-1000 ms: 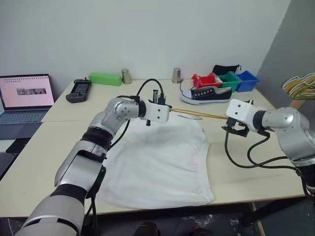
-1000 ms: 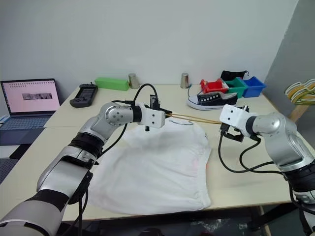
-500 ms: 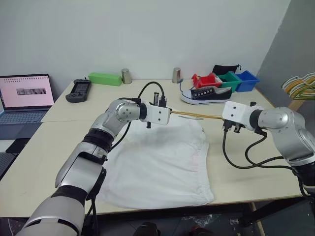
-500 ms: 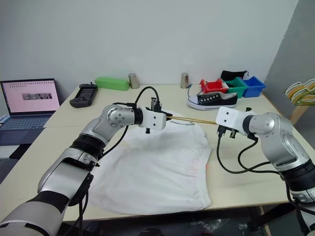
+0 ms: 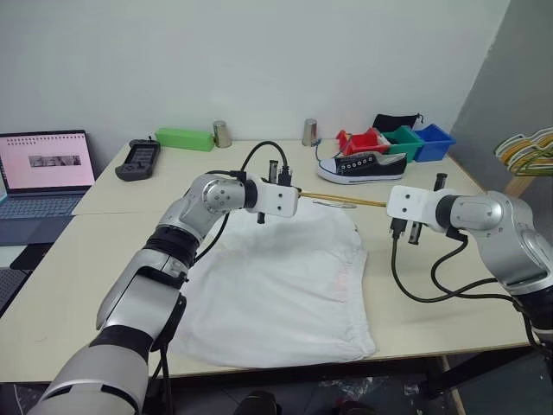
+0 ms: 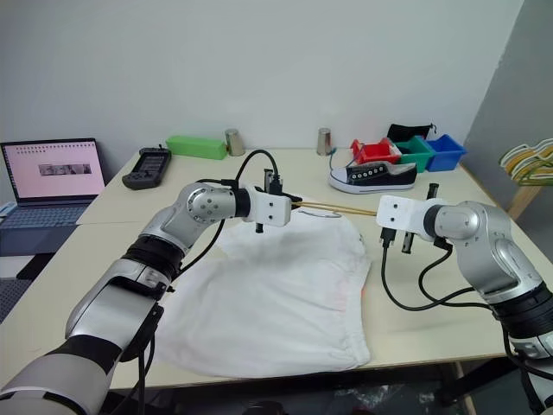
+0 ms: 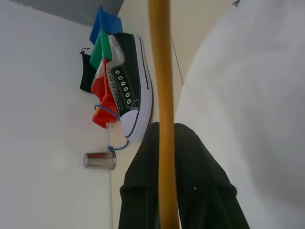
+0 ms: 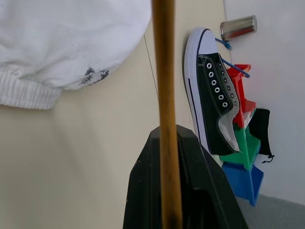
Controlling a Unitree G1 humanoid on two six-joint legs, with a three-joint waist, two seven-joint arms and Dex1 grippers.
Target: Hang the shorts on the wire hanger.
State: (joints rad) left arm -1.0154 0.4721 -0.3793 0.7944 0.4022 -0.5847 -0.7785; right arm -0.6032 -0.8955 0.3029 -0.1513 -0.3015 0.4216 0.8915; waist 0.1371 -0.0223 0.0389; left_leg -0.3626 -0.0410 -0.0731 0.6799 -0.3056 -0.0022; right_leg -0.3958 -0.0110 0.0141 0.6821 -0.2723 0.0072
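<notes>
Your table [image 5: 69, 259] is a broad, pale, smooth slab, and the biggest thing on it is the shorts [image 5: 285, 277]: soft white fabric, wrinkled, spread flat from the middle of the table toward its near edge, with a ribbed waistband showing in the right wrist view. At the far end of the shorts you have the wire hanger [image 5: 346, 201], a thin, stiff yellow-orange rod running level between your two arms, above the table. Your left gripper [image 5: 283, 177] has its black fingers [image 7: 200, 191] pinched on one end of that wire, over the far edge of the shorts; your right gripper [image 5: 436, 183] is pressed together on the other end, beyond the right side of the shorts, and the wire passes straight up between its fingers [image 8: 200, 191] in the wrist view. Toward the far right corner lies a black canvas sneaker [image 5: 361, 166] with a white rubber sole and a blue lace, beside red, green and blue plastic bins [image 5: 399, 140]. Along the far edge stand a flat green box [image 5: 185, 138] and two small shiny metal cups [image 5: 309, 131].
</notes>
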